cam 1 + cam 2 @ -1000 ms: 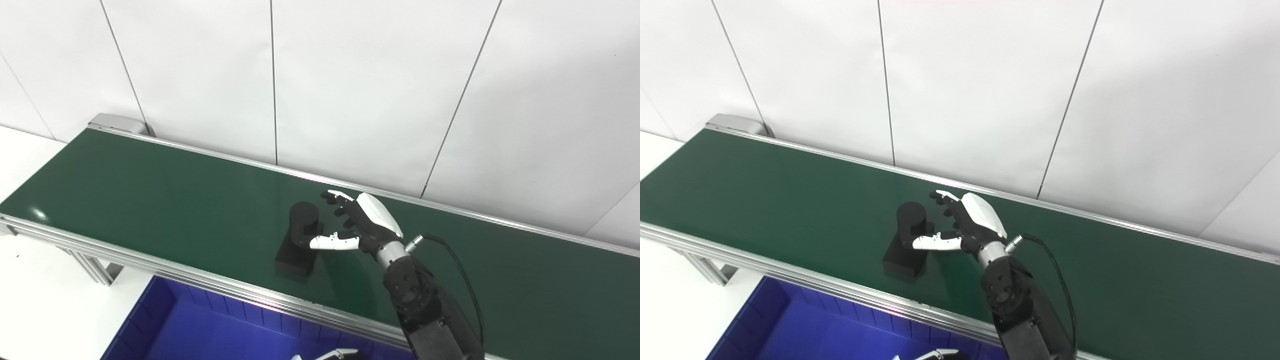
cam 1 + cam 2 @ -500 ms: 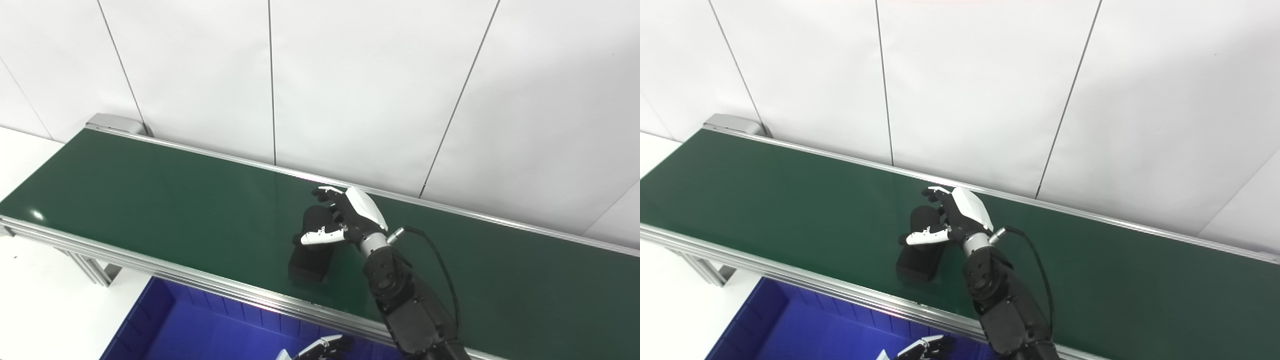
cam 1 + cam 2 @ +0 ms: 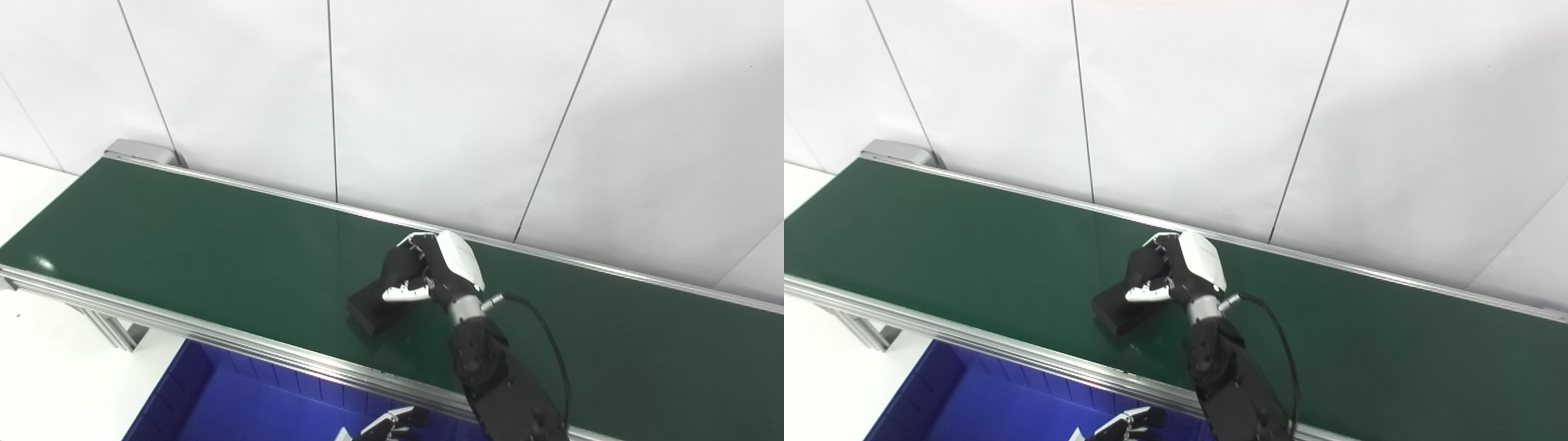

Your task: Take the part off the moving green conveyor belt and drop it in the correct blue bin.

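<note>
The black part [image 3: 369, 305], a block with a round post, lies on the green conveyor belt [image 3: 184, 245] near its middle. My right hand [image 3: 438, 269] is shut on the post end of the part, with fingers and thumb wrapped around it. The part is tilted, its block end toward the belt's near edge; I cannot tell whether it touches the belt. A blue bin [image 3: 245, 404] sits below the belt's near rail. Only the fingertips of my left hand [image 3: 387, 427] show at the bottom edge over the bin; its state is not clear.
Aluminium rails [image 3: 202, 331] run along both long sides of the belt. A white panelled wall [image 3: 429, 104] stands right behind the far rail. The belt's left end roller [image 3: 138, 150] is at the far left. A black cable [image 3: 545, 318] loops from my right wrist.
My right hand has moved onto the part and closed its fingers around the post. The part has turned and tilted. The left fingertips have come a little further into view.
</note>
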